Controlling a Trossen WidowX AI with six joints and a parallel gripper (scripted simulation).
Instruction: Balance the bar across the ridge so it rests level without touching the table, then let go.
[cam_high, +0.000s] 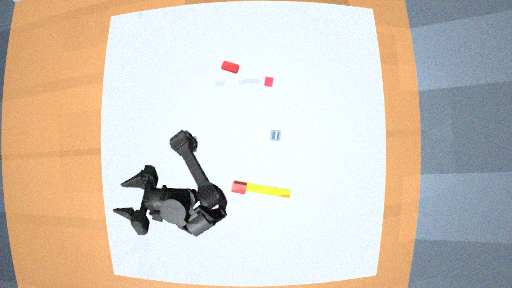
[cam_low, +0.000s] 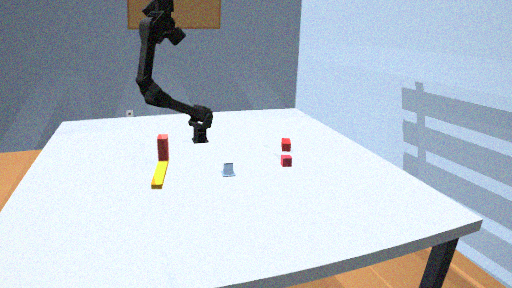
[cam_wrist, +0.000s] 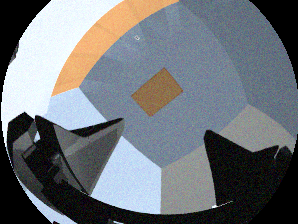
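Observation:
The yellow bar (cam_high: 267, 190) (cam_low: 160, 174) lies flat on the white table (cam_high: 325, 235) (cam_low: 300, 225), with a taller red block at its end nearest the arm's base. The ridge (cam_high: 275, 134) (cam_low: 228, 170) is a small grey-blue piece standing alone on the table, apart from the bar. My gripper (cam_high: 119, 198) (cam_wrist: 166, 129) is open and empty. It is raised high above the table, far from the bar and the ridge, and it points away from them at the wall. In the exterior view it is partly cut off by the top edge.
Two small red cubes (cam_high: 230, 66) (cam_high: 268, 81) lie on the far side of the ridge from the bar; they also show in the exterior view (cam_low: 285, 144) (cam_low: 286, 160). The arm's base (cam_low: 200, 134) stands on the table near the bar's red end.

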